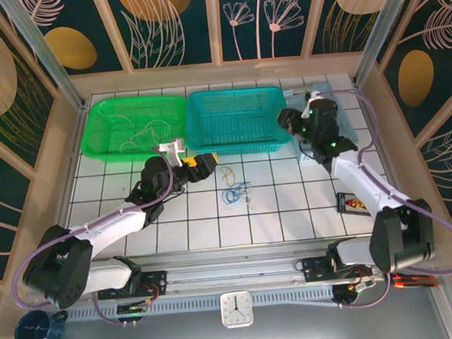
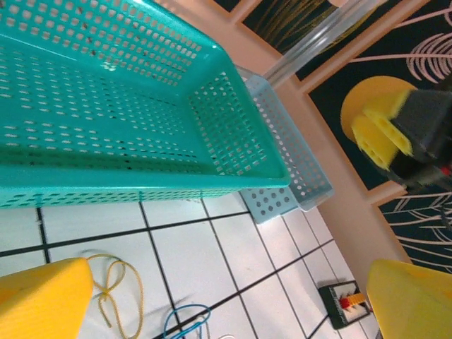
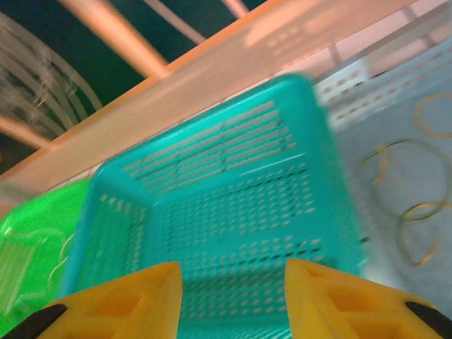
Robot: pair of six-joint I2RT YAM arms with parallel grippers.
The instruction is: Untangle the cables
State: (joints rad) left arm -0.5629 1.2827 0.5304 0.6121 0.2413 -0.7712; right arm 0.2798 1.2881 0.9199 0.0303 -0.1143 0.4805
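On the white tiles in front of the teal basket (image 1: 238, 118) lie loose cables: a yellowish one (image 1: 226, 173) and a blue one (image 1: 235, 192) curled in small loops. My left gripper (image 1: 202, 163) hovers just left of them, open. In the left wrist view its yellow fingers (image 2: 42, 300) frame the yellow cable (image 2: 116, 289) and the blue cable (image 2: 187, 321) on the tiles below, with nothing held. My right gripper (image 1: 289, 122) is open at the teal basket's right end. The right wrist view looks into the teal basket (image 3: 226, 191) between the empty fingers (image 3: 353, 304).
A green basket (image 1: 134, 125) at the back left holds pale cable loops. The pale blue basket (image 3: 417, 141) right of the teal one holds yellowish loops. A small black device (image 1: 351, 203) lies on the tiles at the right. A wooden rim runs along the table's back and sides.
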